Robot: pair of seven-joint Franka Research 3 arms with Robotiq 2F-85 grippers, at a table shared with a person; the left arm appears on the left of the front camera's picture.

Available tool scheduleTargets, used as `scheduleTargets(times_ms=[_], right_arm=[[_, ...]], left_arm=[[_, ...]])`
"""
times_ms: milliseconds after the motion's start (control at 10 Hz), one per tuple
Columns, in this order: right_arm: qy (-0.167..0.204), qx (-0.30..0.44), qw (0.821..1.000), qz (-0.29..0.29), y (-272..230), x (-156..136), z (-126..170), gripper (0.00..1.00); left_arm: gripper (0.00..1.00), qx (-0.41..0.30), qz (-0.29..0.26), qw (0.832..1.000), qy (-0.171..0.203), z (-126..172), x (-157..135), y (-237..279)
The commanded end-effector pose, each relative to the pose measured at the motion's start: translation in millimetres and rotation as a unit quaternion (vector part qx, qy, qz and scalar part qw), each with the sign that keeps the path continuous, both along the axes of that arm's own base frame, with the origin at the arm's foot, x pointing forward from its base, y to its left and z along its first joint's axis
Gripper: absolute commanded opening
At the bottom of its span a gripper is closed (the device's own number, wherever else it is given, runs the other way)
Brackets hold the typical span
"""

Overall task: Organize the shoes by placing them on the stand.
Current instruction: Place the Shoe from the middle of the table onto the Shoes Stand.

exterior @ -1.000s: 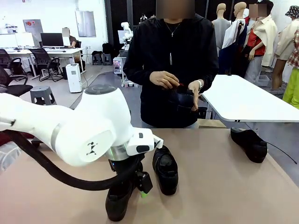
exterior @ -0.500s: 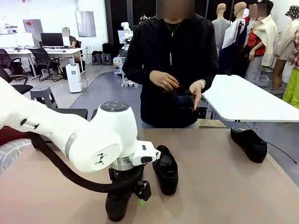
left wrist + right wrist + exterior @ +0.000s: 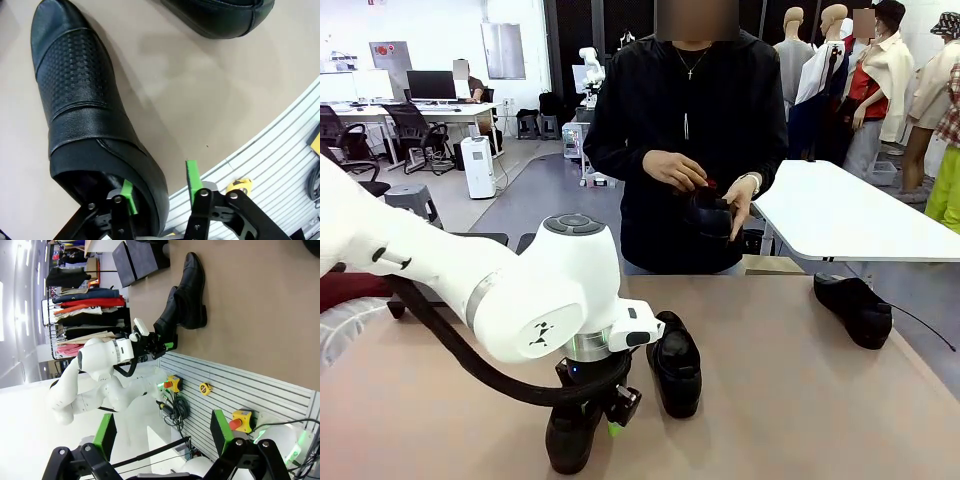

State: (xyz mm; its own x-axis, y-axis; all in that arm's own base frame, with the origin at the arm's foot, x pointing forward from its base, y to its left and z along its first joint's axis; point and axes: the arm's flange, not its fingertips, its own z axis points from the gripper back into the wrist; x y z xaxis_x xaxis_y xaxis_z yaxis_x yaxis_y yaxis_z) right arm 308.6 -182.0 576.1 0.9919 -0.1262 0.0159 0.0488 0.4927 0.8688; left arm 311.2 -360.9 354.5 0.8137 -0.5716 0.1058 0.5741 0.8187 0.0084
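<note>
Shoes [image 3: 675, 362] rest on the table [image 3: 800, 400], none organized yet — left gripper [image 3: 160, 181], half-wide, straddles the heel of the near shoe [image 3: 75, 100]; right gripper [image 3: 161, 427] wide, empty.

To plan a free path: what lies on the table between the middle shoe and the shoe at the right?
Nothing. In the front view, the stretch of table between the middle shoe and the right shoe is bare.

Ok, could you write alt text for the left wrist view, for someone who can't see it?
The left gripper straddles the heel rim of a black shoe lying on a tan table, one green pad inside the opening, the other outside and not touching. A second black shoe lies beyond.
</note>
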Motion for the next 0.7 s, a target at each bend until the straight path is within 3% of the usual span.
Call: scheduleTargets(times_ms=[0,400,600], right_arm=[[0.005,0.009,1.0,-0.003,0.9,-0.5,6.4,1.0],[0.005,0.009,1.0,-0.003,0.9,-0.5,6.4,1.0],[0.005,0.009,1.0,-0.003,0.9,-0.5,6.4,1.0]], left_arm=[[0.0,0.014,0.014,1.0,-0.007,1.0,1.5,-5.7],[0.0,0.015,0.014,1.0,-0.01,4.3,0.5,-2.7],[0.0,0.009,0.02,1.0,-0.021,21.7,-5.6,8.6]])
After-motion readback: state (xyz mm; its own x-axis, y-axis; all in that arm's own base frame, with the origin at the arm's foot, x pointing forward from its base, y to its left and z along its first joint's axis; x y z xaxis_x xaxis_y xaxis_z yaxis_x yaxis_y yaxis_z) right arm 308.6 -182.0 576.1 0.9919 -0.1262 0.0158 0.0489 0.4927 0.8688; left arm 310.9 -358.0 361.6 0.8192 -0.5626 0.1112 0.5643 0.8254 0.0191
